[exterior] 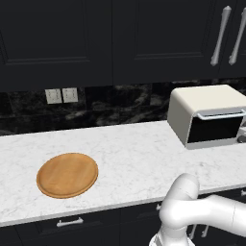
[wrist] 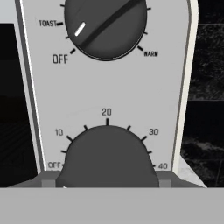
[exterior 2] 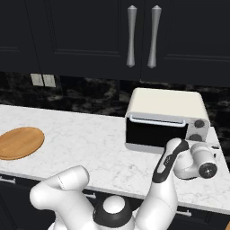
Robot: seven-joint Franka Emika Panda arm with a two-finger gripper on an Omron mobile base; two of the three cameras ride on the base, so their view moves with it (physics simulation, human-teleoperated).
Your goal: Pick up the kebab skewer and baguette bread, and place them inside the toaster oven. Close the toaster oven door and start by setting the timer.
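Observation:
The cream-white toaster oven [exterior: 202, 103] [exterior 2: 166, 104] stands at the right on the marble counter. Its door [exterior: 214, 129] [exterior 2: 155, 131] is shut, with dark glass and a silver bar handle along the top. The kebab skewer and the baguette bread are hidden from view. My gripper [exterior 2: 196, 143] [wrist: 106, 183] sits at the oven's control panel. Its two fingertips press against either side of the lower timer knob [wrist: 107, 153], whose dial reads OFF, 10, 20, 30, 40. The upper mode knob [wrist: 105, 24] has its white mark between TOAST and OFF.
A round wooden board [exterior: 67, 175] [exterior 2: 18, 143] lies bare on the left of the counter [exterior: 134, 149]. Dark wall cabinets with silver handles [exterior 2: 141, 36] hang above. Two wall outlets [exterior: 61, 95] sit in the black stone backsplash. My arm's elbow [exterior: 180, 204] rises at the counter's front edge.

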